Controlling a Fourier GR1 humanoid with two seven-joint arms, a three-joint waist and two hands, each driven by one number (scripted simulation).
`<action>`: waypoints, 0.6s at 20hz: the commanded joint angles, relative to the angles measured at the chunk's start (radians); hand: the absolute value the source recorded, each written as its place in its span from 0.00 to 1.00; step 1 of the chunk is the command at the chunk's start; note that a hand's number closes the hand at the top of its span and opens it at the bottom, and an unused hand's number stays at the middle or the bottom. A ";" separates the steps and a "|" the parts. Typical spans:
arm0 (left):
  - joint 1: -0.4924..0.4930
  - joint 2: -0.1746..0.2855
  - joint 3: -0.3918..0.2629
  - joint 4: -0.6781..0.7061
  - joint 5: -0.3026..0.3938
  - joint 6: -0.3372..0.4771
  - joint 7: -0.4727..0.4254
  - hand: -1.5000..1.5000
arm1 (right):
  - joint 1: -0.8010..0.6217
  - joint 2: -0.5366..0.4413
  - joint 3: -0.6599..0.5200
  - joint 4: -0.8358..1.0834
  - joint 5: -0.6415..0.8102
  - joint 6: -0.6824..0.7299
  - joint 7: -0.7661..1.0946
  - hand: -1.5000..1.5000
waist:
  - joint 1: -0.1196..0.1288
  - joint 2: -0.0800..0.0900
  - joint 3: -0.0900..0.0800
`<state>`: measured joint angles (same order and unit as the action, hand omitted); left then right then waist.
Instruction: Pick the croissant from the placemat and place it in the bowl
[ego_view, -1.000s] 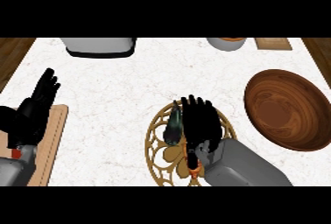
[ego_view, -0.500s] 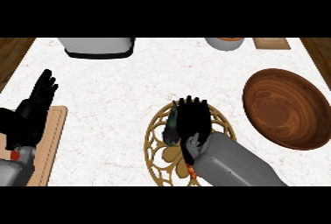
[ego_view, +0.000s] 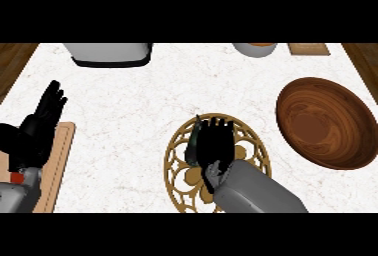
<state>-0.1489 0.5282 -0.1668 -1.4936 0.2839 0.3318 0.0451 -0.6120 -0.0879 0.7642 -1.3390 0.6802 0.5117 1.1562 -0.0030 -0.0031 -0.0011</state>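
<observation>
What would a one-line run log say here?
step: pick, not lifted | right hand: over placemat | croissant: not visible | left hand: open, resting at left edge | bowl: empty

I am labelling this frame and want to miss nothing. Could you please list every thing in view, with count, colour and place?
counter: one, white marbled, fills the view
bowl: one, brown wood, right side
placemat: one, golden openwork, round, centre front
cutting board: one, light wood, left edge
appliance: one, grey with black base, far left, cut off
cup: one, grey, far edge, cut off
small board: one, light wood, far right
croissant: none visible, possibly hidden under the right hand
left hand: one, black, open, resting at the left over the cutting board
right hand: one, black, fingers straight, over the placemat
</observation>
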 joint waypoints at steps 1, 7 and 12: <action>0.000 -0.004 0.000 -0.023 -0.018 0.005 0.029 0.50 | 0.033 0.079 -0.008 0.018 0.032 0.066 0.214 0.00 | 0.001 -0.001 0.001; 0.024 -0.001 0.021 -0.063 -0.012 -0.022 0.051 0.50 | 0.117 0.085 0.006 0.031 0.116 0.020 0.176 0.00 | 0.008 -0.001 0.001; 0.007 -0.012 0.047 -0.010 -0.024 -0.044 0.017 0.50 | 0.157 0.086 0.008 0.014 0.172 0.021 0.169 0.00 | 0.003 0.001 0.001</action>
<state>-0.1490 0.5140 -0.1391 -1.5016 0.2594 0.3057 0.0617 -0.4932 -0.0298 0.7534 -1.3247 0.8105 0.5081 1.1510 -0.0010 -0.0035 -0.0007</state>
